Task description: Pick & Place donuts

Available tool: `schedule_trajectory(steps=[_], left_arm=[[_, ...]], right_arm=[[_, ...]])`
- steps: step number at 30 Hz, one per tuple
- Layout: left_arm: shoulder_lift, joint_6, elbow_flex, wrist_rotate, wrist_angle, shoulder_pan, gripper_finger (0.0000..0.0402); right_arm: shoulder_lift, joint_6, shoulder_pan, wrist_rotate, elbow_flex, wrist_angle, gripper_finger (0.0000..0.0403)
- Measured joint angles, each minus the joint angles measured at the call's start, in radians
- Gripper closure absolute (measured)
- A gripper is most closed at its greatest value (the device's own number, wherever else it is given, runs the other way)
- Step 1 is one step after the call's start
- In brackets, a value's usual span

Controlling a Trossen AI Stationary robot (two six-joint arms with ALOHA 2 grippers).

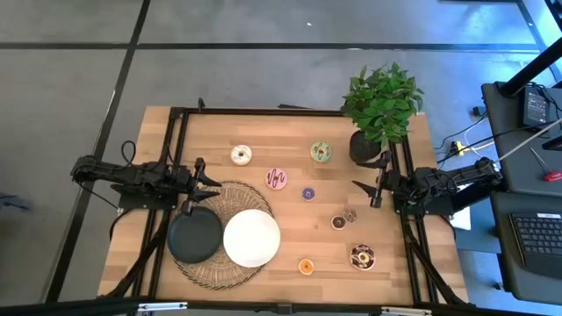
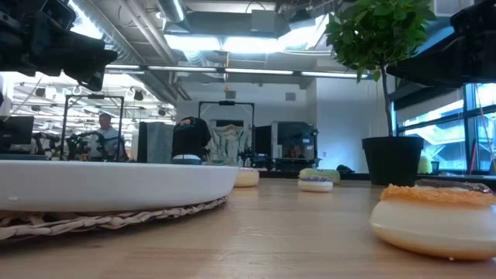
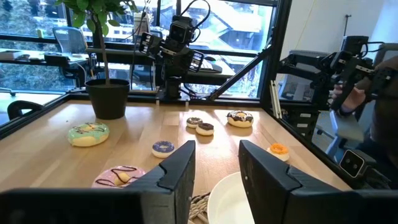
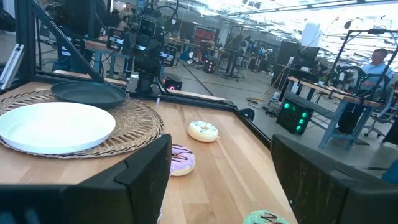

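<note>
Several small donuts lie flat on the wooden table: white (image 1: 241,155), green (image 1: 320,152), pink (image 1: 277,178), purple (image 1: 308,193), two brown ones (image 1: 343,219), orange (image 1: 306,266) and dark sprinkled (image 1: 362,256). My left gripper (image 1: 209,188) hovers at the table's left side, just past the black plate, pointing level toward the donuts. In the left wrist view, the left gripper (image 3: 216,177) is open and empty. My right gripper (image 1: 369,193) hovers at the right side below the plant. In the right wrist view, the right gripper (image 4: 221,177) is open wide, nothing between its fingers.
A black plate (image 1: 195,235) and a white plate (image 1: 252,237) rest on a round wicker mat (image 1: 230,195) at the near left. A potted plant (image 1: 379,114) stands at the far right. A black frame (image 1: 263,112) runs along the table's far, left and right edges. People show in the room beyond.
</note>
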State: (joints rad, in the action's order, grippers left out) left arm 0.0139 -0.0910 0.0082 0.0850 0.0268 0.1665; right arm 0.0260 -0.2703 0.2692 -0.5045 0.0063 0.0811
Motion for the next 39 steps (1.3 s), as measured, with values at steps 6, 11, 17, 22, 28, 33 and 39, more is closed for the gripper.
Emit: schedule_trajectory(steps=[6,11,17,22,28,33,39], left_arm=[[0.0,0.0,0.0,0.0,0.0,0.0,0.0284],[0.0,0.0,0.0,0.0,0.0,0.0,0.0281],[0.0,0.0,0.0,0.0,0.0,0.0,0.0283],[0.0,0.0,0.0,0.0,0.0,0.0,0.0281],[0.0,0.0,0.0,0.0,0.0,0.0,0.0284],[0.0,0.0,0.0,0.0,0.0,0.0,0.0281],[0.0,0.0,0.0,0.0,0.0,0.0,0.0284]], right_arm=[[0.0,0.0,0.0,0.008,0.0,0.0,0.013],[0.0,0.007,0.0,0.009,0.0,0.0,0.013],[0.0,0.026,0.0,0.009,0.0,0.0,0.013],[0.0,0.03,0.0,0.01,0.0,0.0,0.013],[0.0,0.114,0.0,0.009,0.0,0.006,0.013],[0.0,0.138,0.0,0.009,0.0,0.006,0.013],[0.0,0.202,0.0,0.009,0.0,0.005,0.013]])
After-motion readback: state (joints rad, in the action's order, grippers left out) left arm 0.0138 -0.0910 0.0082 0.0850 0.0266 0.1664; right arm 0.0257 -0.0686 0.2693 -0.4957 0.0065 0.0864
